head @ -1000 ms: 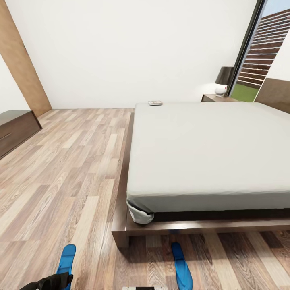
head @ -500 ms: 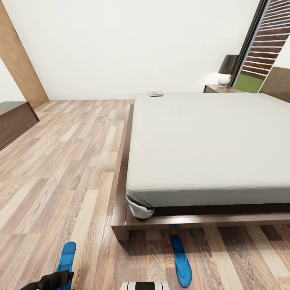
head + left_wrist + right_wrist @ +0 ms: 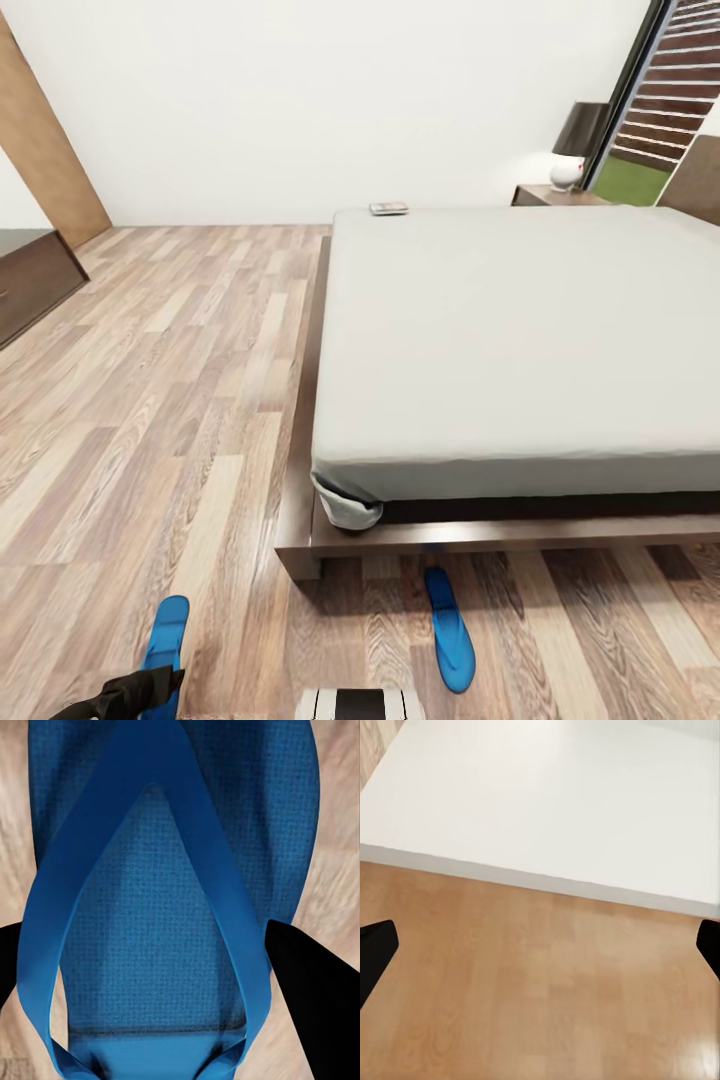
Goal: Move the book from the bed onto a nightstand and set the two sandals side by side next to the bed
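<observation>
At the far left, well apart from the bed [image 3: 520, 330], a tall wooden panel [image 3: 45, 150] leans along the wall above a low dark cabinet [image 3: 30, 285]. On the plank floor [image 3: 170, 400] near the bed's foot corner, one blue sandal [image 3: 165, 640] lies under the left gripper [image 3: 180, 967], whose dark fingers [image 3: 315, 997] are closed on it, holding it. The second blue sandal [image 3: 449, 632] lies just beside the bed's wooden frame, well apart from the first. A loose fold of sheet [image 3: 347, 508] hangs at the mattress corner. The book [image 3: 388, 208] rests at the far edge of the mattress. Beyond the bed's far right corner stands the nightstand [image 3: 556, 195], bearing a lamp [image 3: 575, 140], beside the window [image 3: 670, 100]. The right gripper [image 3: 540, 945] is spread open over bare wood.
</observation>
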You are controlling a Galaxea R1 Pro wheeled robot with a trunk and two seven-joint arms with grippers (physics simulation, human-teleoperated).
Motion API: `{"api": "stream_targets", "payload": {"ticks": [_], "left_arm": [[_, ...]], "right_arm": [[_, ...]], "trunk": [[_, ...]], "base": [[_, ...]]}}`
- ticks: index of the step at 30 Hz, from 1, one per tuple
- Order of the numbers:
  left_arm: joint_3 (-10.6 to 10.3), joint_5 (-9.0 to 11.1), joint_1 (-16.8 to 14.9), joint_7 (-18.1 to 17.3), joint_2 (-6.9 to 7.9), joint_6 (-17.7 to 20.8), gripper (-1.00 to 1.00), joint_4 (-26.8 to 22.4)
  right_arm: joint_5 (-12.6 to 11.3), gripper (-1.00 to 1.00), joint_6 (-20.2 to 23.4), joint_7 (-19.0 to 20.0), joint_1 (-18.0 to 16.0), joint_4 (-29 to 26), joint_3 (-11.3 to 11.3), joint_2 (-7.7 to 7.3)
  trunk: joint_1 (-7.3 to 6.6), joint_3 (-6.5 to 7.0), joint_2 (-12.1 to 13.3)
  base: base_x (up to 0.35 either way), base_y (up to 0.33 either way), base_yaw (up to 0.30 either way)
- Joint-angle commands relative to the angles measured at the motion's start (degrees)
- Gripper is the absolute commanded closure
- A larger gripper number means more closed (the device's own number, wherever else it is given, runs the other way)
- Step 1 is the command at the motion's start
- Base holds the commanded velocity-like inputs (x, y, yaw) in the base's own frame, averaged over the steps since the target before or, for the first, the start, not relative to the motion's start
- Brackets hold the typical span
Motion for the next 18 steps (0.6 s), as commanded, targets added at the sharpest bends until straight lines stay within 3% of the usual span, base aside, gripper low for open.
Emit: {"api": "stream_targets", "payload": {"ticks": [1, 11, 18], "left_arm": [[-0.01, -0.43, 0.02, -0.25, 0.02, -0.29, 1.0, -0.19], [-0.01, -0.43, 0.02, -0.31, -0.03, 1.63, 1.0, -0.3], [-0.06, -0.43, -0.05, -0.31, -0.01, 3.0, 1.0, -0.6]], "right_arm": [[-0.25, -1.0, -0.11, -0.09, -0.02, 0.04, 0.24, 0.0], [-0.25, -1.0, -0.11, -0.07, -0.02, 0.0, 0.29, 0.09], [-0.25, -1.0, -0.11, -0.07, -0.02, 0.0, 0.36, 0.13]], "trunk": [[0.02, -0.26, -0.03], [0.27, -2.48, -0.16], [0.27, -2.48, -0.16]], "base": [[0.0, 0.0, 0.0], [0.0, 0.0, 0.0], [0.0, 0.0, 0.0]]}}
